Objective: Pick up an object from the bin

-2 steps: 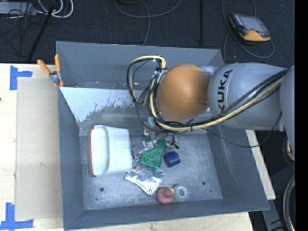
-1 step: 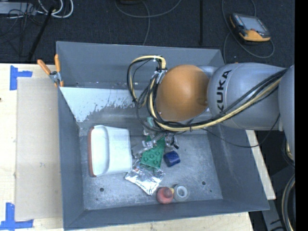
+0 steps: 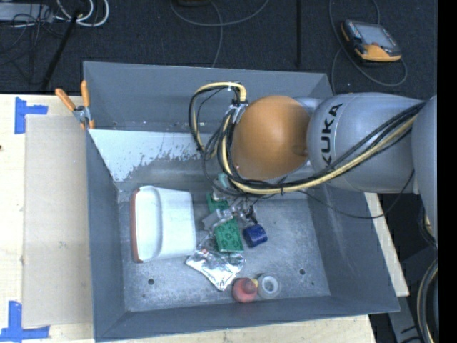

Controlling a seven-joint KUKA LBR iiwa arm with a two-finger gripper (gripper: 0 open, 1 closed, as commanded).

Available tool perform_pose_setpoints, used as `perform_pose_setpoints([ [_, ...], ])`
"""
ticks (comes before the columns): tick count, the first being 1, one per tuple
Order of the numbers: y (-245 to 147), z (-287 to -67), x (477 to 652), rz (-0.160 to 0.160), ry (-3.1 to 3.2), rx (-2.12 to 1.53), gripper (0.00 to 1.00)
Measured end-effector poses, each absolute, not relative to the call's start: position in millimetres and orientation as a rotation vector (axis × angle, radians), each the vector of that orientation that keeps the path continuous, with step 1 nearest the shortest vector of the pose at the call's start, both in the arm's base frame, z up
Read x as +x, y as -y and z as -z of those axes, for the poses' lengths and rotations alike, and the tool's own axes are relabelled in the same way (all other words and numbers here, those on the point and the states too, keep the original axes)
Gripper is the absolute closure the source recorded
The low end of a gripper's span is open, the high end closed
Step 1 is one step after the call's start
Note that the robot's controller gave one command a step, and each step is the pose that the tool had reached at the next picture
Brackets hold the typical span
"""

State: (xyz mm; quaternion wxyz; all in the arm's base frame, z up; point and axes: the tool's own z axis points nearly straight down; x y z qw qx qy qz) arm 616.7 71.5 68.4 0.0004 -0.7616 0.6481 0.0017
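Pincer (image 3: 230,210) low at bin (image 3: 101,227) centre, over green block (image 3: 228,237) beside blue piece (image 3: 254,234). Clenched or released: cannot tell. Nothing visibly lifted; grasp and lift likely still to do.

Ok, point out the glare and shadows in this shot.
Camera view: a bright patch washes the bin's back wall; the white tub and crumpled foil catch light; the orange cover shows a soft sheen; the arm throws shadow on the floor beneath it.
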Motion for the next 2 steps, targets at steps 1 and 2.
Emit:
perform_pose_setpoints([
  [1,-72.3,-71.1,616.6,-0.006,-2.041,-2.386,1.00],
  [2,-74.0,-115.0,617.1,0.000,-2.046,-2.380,1.00],
])
